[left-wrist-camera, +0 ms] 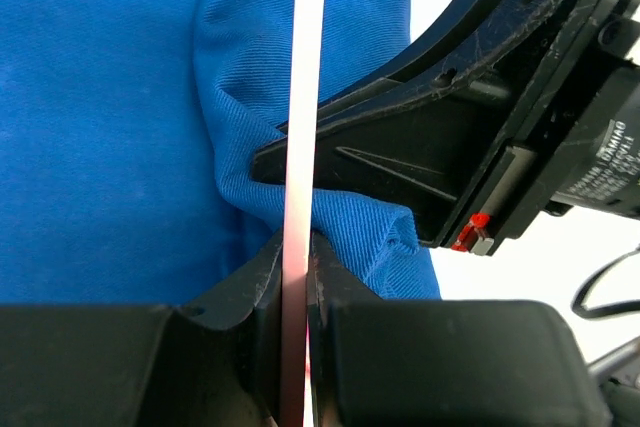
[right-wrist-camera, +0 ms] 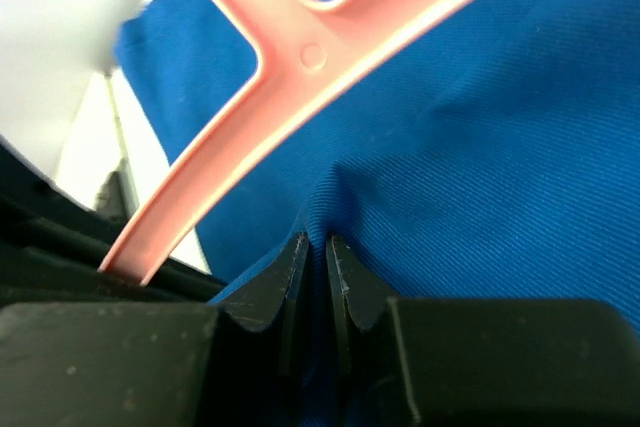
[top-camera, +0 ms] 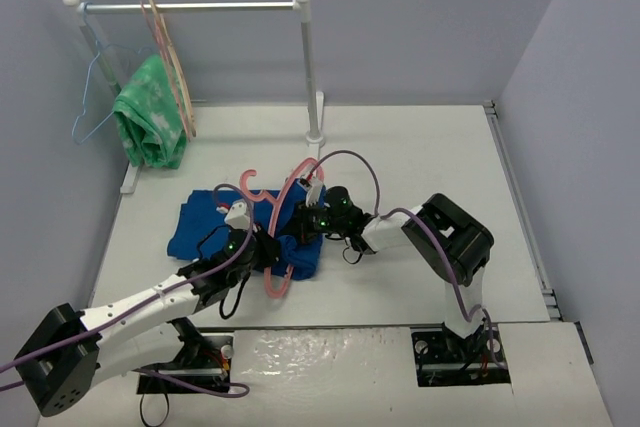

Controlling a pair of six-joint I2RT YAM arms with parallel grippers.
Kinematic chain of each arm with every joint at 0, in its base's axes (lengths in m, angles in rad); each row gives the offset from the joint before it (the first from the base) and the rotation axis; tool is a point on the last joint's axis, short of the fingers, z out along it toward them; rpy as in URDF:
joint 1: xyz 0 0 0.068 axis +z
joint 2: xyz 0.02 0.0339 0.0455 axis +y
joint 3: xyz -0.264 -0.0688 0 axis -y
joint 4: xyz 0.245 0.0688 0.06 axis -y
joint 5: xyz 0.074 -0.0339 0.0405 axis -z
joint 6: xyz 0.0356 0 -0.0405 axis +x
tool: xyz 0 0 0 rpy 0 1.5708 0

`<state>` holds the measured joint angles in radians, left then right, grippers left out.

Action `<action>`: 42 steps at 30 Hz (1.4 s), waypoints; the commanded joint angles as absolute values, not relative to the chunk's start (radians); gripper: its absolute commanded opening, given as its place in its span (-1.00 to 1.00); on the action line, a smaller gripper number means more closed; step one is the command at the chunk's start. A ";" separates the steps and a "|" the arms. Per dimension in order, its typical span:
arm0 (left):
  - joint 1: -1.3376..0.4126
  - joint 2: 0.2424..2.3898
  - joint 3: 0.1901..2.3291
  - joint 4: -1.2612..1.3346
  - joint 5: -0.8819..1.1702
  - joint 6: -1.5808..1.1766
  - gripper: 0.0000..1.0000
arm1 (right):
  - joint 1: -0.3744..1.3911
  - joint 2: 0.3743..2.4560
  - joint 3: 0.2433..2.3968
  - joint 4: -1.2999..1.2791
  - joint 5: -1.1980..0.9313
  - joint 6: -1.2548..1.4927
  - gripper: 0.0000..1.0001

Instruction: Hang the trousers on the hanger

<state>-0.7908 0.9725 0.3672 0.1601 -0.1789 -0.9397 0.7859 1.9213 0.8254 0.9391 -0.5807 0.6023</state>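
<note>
Left jaws are clamped on the hanger (left-wrist-camera: 303, 97) bar. Just beside the hanger, right jaws pinch a fold of the trousers (left-wrist-camera: 100, 127). The motor housing (left-wrist-camera: 590, 162) behind them reads "DAMIAO".

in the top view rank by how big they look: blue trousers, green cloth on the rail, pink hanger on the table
1. blue trousers, clearly largest.
2 and 3 unsure: green cloth and pink hanger span alike; the cloth fills more area but hangs farther from the camera.
</note>
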 commanded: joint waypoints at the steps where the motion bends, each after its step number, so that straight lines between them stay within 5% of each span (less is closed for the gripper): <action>1: -0.815 0.907 0.459 0.384 -0.018 -0.963 -1.00 | 0.849 1.884 0.923 0.769 -0.347 0.446 -0.83; 15: -0.819 0.887 0.502 0.465 0.138 -0.927 -1.00 | 0.882 1.936 1.037 0.589 -0.201 0.391 -0.47; 22: -0.819 0.849 0.460 0.385 0.013 -0.908 -1.00 | 0.882 1.867 1.067 0.531 -0.236 0.348 -0.25; 42: -0.816 0.871 0.423 0.285 -0.156 -0.936 -1.00 | 0.841 1.520 0.990 0.336 -0.253 0.350 -0.15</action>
